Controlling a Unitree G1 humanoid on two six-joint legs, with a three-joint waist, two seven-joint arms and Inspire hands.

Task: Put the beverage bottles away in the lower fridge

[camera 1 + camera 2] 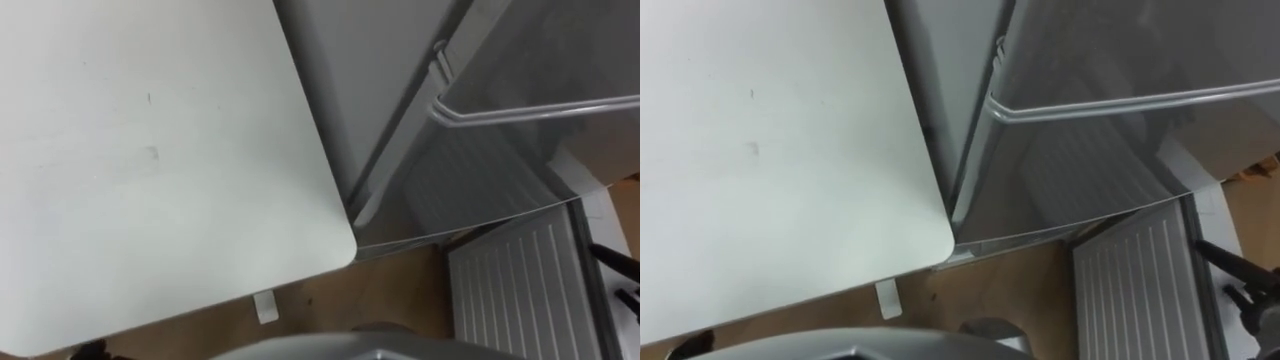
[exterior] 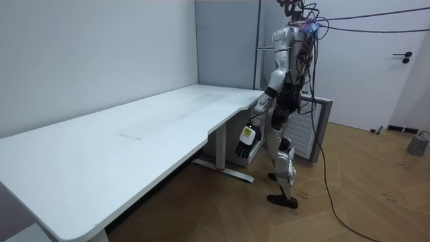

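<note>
A grey fridge (image 1: 400, 90) stands just past the corner of the white table (image 1: 150, 170); its door carries a horizontal metal handle bar (image 1: 540, 110), also seen in the right eye view (image 1: 1120, 103). No drink can be seen. In the room view I stand upright at the far end of the table (image 2: 134, 141), with my left hand (image 2: 246, 140) hanging low beside the table's edge, fingers relaxed and holding nothing.
A grey ribbed panel (image 1: 520, 290) stands on the wooden floor to my right, also in the room view (image 2: 322, 124). The dark fingers of my right hand poke in at the right edge. A white table foot (image 1: 265, 307) rests on the floor.
</note>
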